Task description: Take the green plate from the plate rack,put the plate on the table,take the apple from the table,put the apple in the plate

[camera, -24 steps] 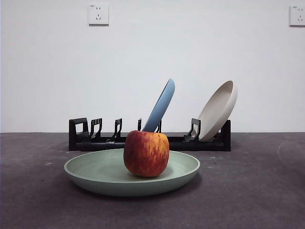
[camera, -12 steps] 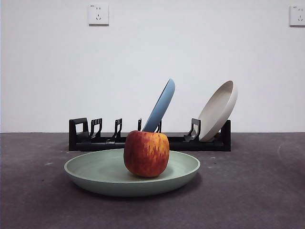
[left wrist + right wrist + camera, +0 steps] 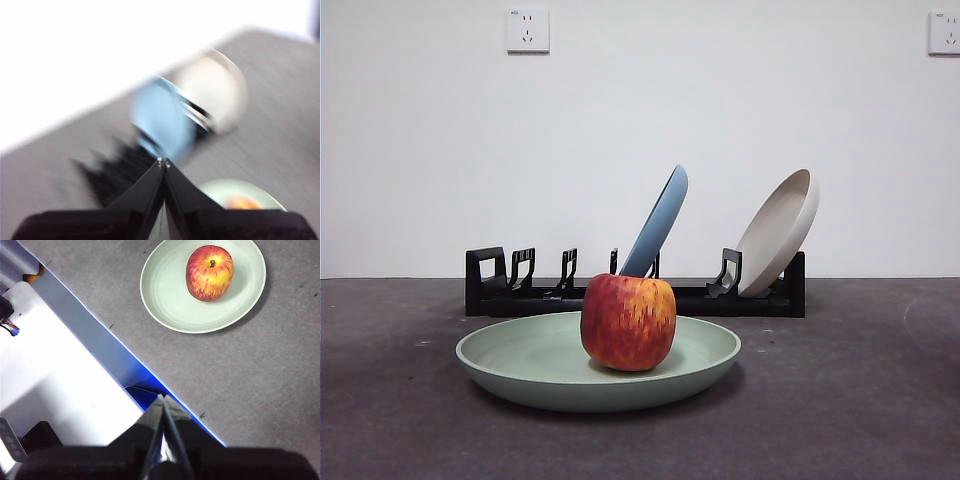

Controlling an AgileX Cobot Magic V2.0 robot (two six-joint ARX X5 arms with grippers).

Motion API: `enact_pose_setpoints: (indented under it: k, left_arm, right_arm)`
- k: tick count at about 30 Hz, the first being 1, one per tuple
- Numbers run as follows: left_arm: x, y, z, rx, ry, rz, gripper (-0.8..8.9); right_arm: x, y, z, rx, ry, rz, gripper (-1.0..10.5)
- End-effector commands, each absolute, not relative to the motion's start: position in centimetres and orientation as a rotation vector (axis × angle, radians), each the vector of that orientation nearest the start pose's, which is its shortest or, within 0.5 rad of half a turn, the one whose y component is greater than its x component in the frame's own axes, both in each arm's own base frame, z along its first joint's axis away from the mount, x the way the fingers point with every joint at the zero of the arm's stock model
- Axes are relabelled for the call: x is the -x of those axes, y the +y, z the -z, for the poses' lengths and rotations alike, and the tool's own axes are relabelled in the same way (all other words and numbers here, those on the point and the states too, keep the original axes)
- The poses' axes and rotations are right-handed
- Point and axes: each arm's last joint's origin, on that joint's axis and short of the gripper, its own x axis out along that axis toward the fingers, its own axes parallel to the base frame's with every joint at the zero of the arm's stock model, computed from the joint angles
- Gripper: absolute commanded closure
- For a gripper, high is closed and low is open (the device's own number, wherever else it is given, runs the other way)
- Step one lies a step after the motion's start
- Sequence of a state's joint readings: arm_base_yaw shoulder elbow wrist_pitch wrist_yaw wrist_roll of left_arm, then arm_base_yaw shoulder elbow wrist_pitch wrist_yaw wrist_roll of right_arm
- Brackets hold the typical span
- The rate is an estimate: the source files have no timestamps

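The green plate [image 3: 520,362] lies flat on the dark grey table [image 3: 860,400], in front of the black plate rack [image 3: 520,285]. The red and yellow apple [image 3: 628,322] sits upright in the plate. The right wrist view shows the plate [image 3: 170,295] with the apple [image 3: 209,272] in it, far from my right gripper [image 3: 163,399], which is shut and empty over the table's edge. My left gripper [image 3: 163,162] is shut and empty, high above the table; its blurred view shows the plate [image 3: 220,190], the apple [image 3: 242,202] and the rack [image 3: 117,172].
A light blue plate [image 3: 658,222] and a cream-white plate [image 3: 780,230] lean in the rack. A white and blue surface [image 3: 65,380] lies beyond the table's edge in the right wrist view. Neither arm shows in the front view.
None in the front view; plate, apple and rack stay where they were.
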State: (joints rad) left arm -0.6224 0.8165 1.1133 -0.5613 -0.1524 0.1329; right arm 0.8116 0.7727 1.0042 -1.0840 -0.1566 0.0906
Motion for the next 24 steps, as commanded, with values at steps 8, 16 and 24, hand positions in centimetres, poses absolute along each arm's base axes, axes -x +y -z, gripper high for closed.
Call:
enact_pose_setpoints:
  k: [8,16,24]
  left_arm:
    - [-9.4,-1.2,-37.1,-0.208,-0.034,0.076,8.16]
    - [-9.1,0.3,-28.5,-0.17,-0.125,-0.09,8.16]
    - [-9.4,0.5,-21.2,-0.11,-0.044,-0.112,8.16]
  right_arm:
    - [-7.8,8.9,-33.1,0.198,0.874,-0.864,9.5]
    - [-7.8,8.9,-33.1,0.198,0.874,-0.864,9.5]
    - [-7.8,8.9,-33.1,0.198,0.874,-0.864,9.5]
